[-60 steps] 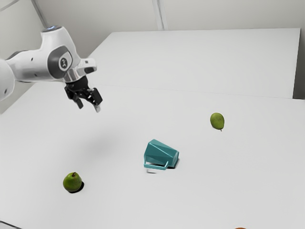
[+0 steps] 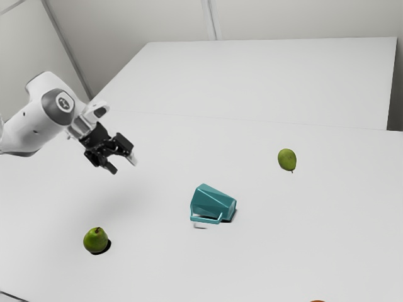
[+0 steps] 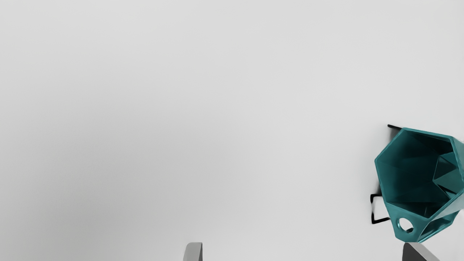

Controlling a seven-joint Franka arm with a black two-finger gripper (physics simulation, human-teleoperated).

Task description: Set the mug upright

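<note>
Below the exterior view's centre, the teal mug (image 2: 213, 202) lies on its side, so the spread gripper (image 2: 123, 165) should pinch it squarely, then turn it mouth-up.

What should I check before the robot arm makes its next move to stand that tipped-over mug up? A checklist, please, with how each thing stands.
1. Tool open: ok, its fingers are wide apart.
2. Mug upright: not ok, it lies on its side.
3. Tool lined up with the mug: not ok, the mug is off to one side of it.
4. Both green fruits apart from the mug: ok, neither touches it.
5. Orange thing at the exterior view's bottom edge identified: cannot tell, it is cut off.
</note>
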